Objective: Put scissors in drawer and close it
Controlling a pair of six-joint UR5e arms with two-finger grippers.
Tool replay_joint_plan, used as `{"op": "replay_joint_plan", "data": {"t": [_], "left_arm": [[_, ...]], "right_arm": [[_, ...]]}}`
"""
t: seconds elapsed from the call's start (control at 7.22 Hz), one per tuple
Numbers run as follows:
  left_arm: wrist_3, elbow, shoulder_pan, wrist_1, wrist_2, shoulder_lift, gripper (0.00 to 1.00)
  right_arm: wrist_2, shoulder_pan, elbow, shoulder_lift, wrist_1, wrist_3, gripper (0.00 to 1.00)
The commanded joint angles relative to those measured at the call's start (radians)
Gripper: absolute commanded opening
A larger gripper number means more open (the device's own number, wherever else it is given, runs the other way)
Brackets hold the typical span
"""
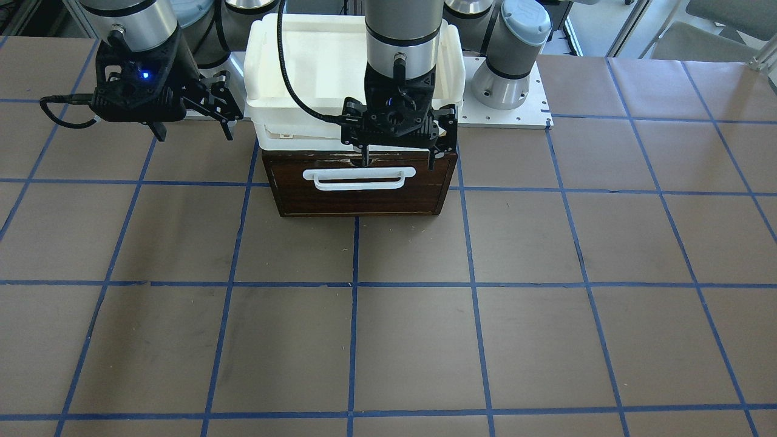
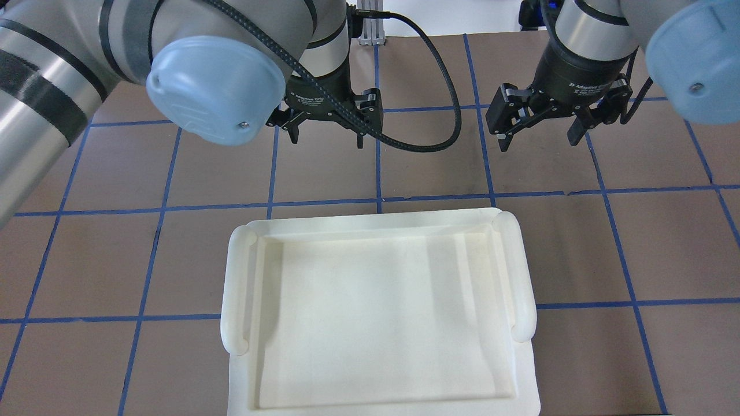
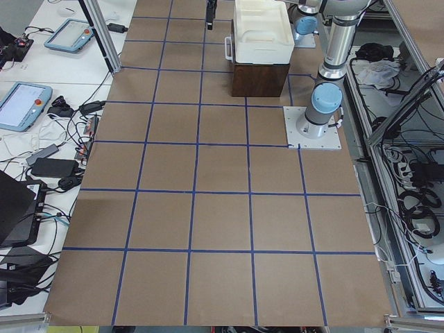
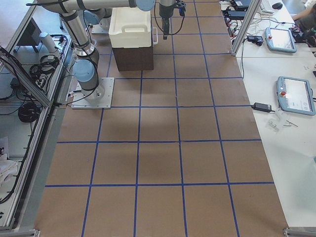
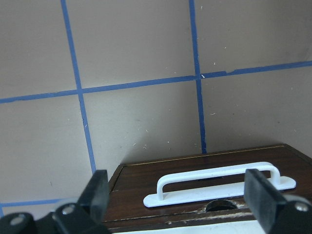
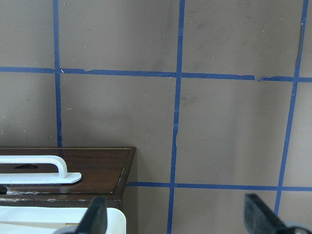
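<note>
Exterior front-facing view: the dark brown cabinet (image 1: 452, 176) is standing on the counter (image 1: 388, 340), which is covered in brown paper marked with a blue tape grid. The cabinet is sitting close to the robot's base. The drawer (image 1: 358, 197) is sitting with its dark front flush with the cabinet, and its white bar handle (image 1: 358, 178) is facing away from the robot. A white plastic tray (image 1: 315, 67) is resting on top of the cabinet.

The left hand (image 1: 399, 159) is hanging just in front of the drawer front, above the handle. Its fingers are pointing down and are spread wide, holding nothing. In the left wrist-mounted view the two fingers (image 5: 97, 192) are flanking the handle without touching it.

The right hand (image 1: 195, 135) is hovering over bare counter beside the cabinet, on the robot's right. Its fingers are likewise spread apart and are gripping nothing. In the right wrist-mounted view one corner of the drawer front and one end of the handle are showing at the lower left.

The scissors are not showing in any view, so where they are lying cannot be told.
</note>
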Motion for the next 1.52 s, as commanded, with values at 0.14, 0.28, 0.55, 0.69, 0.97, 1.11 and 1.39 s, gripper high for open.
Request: {"op": "replay_joint_plan", "data": {"t": [0.14,0.28,0.55,0.69,0.97,1.11,1.39], "left_arm": [[0.039,0.000,0.135,-0.023,-0.036,0.079,1.00],[0.109,-0.008,0.187,-0.042,-0.024,0.114,1.00],[0.201,-0.050,0.209,-0.121,-0.016,0.183,1.00],[0.212,-0.095,0.214,-0.107,-0.021,0.206,1.00],[0.229,-0.144,0.220,-0.005,-0.022,0.228,1.00],[0.234,-0.134,0.275,0.000,-0.042,0.216,1.00],[0.296,-0.136,0.369,-0.061,-0.118,0.237,1.00]], "right_arm": [[0.003,0.000,0.000,0.001,-0.004,-0.001,1.00],[-0.003,0.000,0.000,0.000,0.002,-0.002,1.00],[-0.005,0.000,0.000,0.000,-0.004,-0.001,1.00],[-0.002,0.000,0.000,-0.003,-0.013,-0.001,1.00],[0.001,0.000,0.000,-0.005,-0.013,-0.001,1.00],[0.008,0.000,0.000,-0.005,-0.013,-0.002,1.00],[0.006,0.000,-0.002,-0.003,-0.018,-0.017,1.00]]}}
